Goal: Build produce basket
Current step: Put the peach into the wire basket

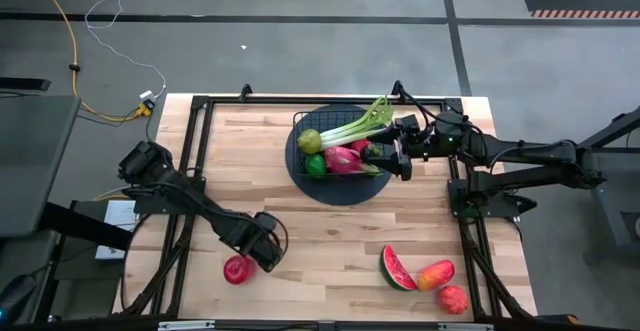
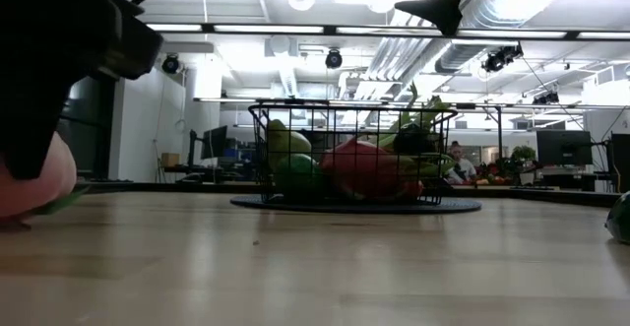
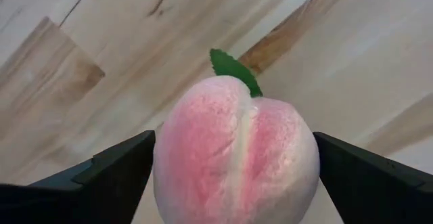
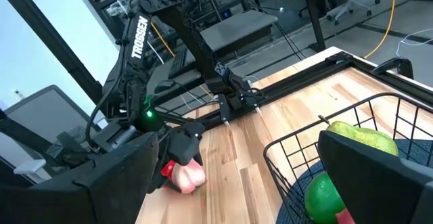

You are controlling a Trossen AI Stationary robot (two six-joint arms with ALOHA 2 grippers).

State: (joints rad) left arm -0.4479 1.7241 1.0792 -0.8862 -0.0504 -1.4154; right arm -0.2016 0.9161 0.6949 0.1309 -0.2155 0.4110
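Observation:
The black wire basket [image 1: 300,136] stands on a dark round mat and holds a green-white leafy stalk [image 1: 362,121], a yellow-green fruit [image 1: 310,140], a green fruit [image 1: 316,165] and a pink dragon fruit [image 1: 343,158]. My right gripper [image 1: 385,157] hovers open over the basket's right side; its wide-apart fingers frame the right wrist view [image 4: 243,197]. My left gripper [image 1: 258,259] is low at the table's near left, closing around a pink peach [image 1: 237,269]. A watermelon slice [image 1: 396,268], an orange-red fruit [image 1: 435,274] and a red apple [image 1: 452,299] lie near right. My left gripper has the peach [image 3: 237,156] between its two open fingers, one finger [image 3: 122,166] at each flank of the fruit. The leaf [image 3: 233,70] points away from the wrist. The fingers point almost straight down, and the peach's underside [image 2: 25,208] rests on the table.
Black frame rails [image 1: 195,151] run along the table's left, right and far edges. Bare wood [image 1: 320,241] lies between the peach and the watermelon slice. The basket [image 2: 345,154] shows mid-table in the low view, with my left gripper [image 2: 39,90] large at its left.

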